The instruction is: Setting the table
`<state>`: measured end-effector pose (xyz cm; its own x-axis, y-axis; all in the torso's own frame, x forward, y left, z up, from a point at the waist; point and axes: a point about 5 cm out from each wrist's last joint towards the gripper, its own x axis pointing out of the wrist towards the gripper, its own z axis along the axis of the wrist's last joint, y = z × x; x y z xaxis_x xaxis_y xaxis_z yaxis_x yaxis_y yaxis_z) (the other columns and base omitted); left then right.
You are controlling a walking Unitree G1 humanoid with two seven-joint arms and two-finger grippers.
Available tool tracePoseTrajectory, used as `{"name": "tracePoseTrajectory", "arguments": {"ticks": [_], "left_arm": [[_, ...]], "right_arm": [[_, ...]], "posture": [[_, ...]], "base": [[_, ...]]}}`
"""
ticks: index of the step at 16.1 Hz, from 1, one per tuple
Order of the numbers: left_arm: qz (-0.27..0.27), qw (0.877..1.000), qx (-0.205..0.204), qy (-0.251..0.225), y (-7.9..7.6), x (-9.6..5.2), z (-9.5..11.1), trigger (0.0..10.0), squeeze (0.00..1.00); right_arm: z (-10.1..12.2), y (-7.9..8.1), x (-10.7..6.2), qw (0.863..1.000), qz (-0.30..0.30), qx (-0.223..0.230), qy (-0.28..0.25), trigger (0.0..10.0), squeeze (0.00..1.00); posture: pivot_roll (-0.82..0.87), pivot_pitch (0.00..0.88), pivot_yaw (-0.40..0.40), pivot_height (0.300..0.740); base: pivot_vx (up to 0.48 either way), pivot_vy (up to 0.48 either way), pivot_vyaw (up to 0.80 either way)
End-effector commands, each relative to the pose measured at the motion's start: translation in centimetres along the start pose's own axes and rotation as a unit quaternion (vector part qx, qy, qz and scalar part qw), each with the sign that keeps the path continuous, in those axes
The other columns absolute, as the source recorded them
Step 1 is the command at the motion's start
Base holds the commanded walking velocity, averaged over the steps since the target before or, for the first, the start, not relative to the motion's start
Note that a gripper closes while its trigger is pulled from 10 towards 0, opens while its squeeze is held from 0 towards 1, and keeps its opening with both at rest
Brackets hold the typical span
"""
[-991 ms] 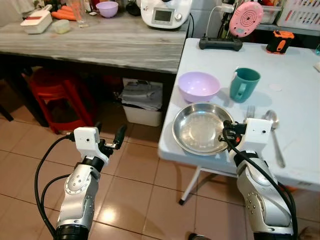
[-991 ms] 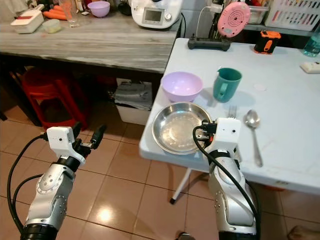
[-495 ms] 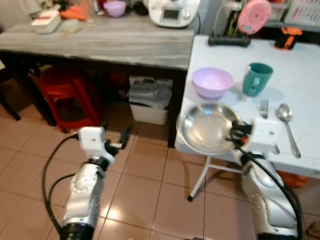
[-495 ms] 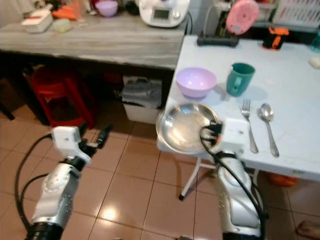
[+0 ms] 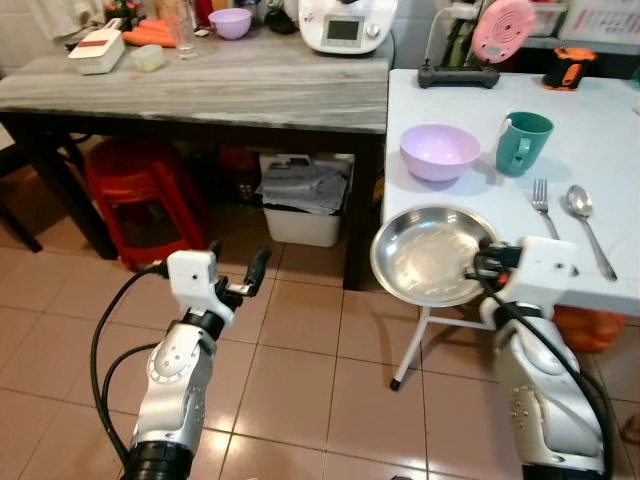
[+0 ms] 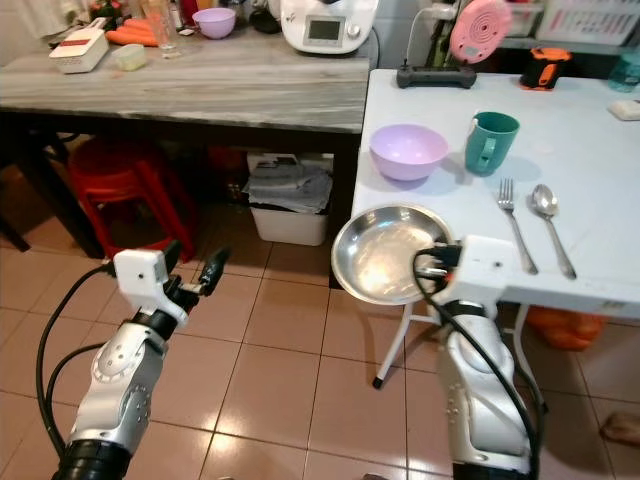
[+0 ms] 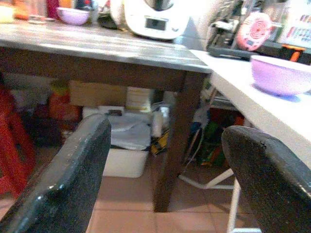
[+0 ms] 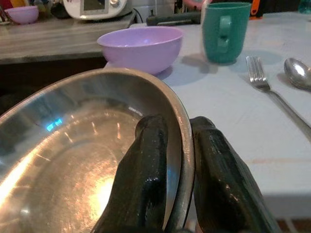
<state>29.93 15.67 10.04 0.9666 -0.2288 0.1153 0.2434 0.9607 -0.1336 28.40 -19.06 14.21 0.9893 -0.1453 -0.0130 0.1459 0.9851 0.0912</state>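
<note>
A round steel plate (image 5: pixel 425 255) hangs over the front left corner of the white table (image 5: pixel 590 110), level with its top. My right gripper (image 5: pixel 482 268) is shut on the plate's right rim, and one finger (image 8: pixel 148 165) lies inside the rim and the other outside. Behind the plate on the table stand a purple bowl (image 5: pixel 439 152) and a teal mug (image 5: pixel 522 142). A fork (image 5: pixel 542 200) and a spoon (image 5: pixel 585 212) lie to the right of the plate. My left gripper (image 5: pixel 237 262) is held open over the tiled floor with nothing in it, its fingers (image 7: pixel 73 165) wide apart.
A grey wooden counter (image 5: pixel 200 80) stands to the left of the table, with a white appliance (image 5: pixel 345 22) and small items on it. Under it are a red stool (image 5: pixel 140 185) and a white bin (image 5: pixel 305 205). Tiled floor (image 5: pixel 300 380) lies in front.
The whole view has pulled back from the table. The plate, still in my right gripper, has come from lying on the table to overhanging its front left corner. The left gripper stays open.
</note>
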Motion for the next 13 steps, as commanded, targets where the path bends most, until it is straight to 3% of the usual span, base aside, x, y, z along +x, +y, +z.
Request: {"name": "tracePoseTrajectory", "arguments": {"ticks": [1,6,10,13], "left_arm": [[0.011,1.0,0.005,0.001,0.68,-0.18,0.04,10.0,0.0],[0.008,1.0,0.004,0.001,0.49,-0.11,0.02,10.0,0.0],[0.007,1.0,0.009,-0.001,0.27,0.07,0.07,10.0,0.0],[-0.006,1.0,0.005,-0.01,-0.15,0.06,0.24,10.0,0.0]], "right_arm": [[0.5,0.84,0.02,1.0,0.012,0.006,-0.012,10.0,0.0],[0.46,0.87,0.03,1.0,0.009,0.008,-0.013,10.0,0.0],[0.57,1.08,0.09,1.0,0.014,0.008,-0.018,10.0,0.0],[0.68,1.44,0.1,1.0,0.022,0.006,-0.022,10.0,0.0]], "posture": [[-0.11,0.08,0.035,0.74],[-0.11,0.088,0.042,0.74],[-0.12,0.091,0.045,0.74],[-0.11,0.089,0.044,0.74]], "base": [[0.0,0.322,0.0],[0.0,0.329,-0.4],[0.0,0.341,-0.11],[0.0,0.0,0.0]]}}
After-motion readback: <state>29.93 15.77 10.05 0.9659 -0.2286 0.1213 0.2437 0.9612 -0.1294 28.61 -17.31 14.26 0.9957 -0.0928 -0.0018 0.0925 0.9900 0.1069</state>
